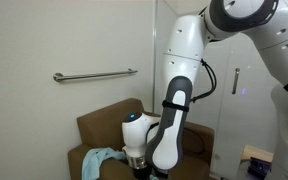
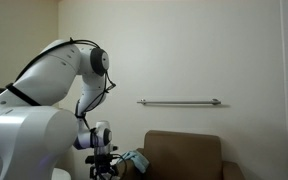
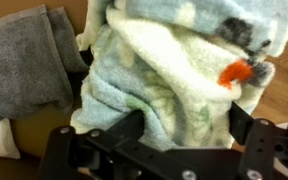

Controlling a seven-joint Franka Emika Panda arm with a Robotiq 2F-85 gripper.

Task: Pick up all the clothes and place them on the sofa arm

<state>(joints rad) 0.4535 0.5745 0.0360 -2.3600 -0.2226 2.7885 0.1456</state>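
Now, hand (image 3: pixel 160 138) astride blue garment (image 3: pixel 149 85).

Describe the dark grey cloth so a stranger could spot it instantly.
Find the brown armchair below the wall rail. On it, in the wrist view, the dark grey cloth lies bunched beside a pale blue-and-mint towel. It is the only plain, dark piece; the towel is fluffy and patterned.

The fluffy pale mint-and-light-blue towelling cloth (image 3: pixel 154 90) is showing cream blotches and 1 small orange mark (image 3: pixel 234 73). The soft dark grey garment (image 3: pixel 24 60) is looking plain. The padded brown upholstered armchair (image 1: pixel 104 122) is showing an even brown.
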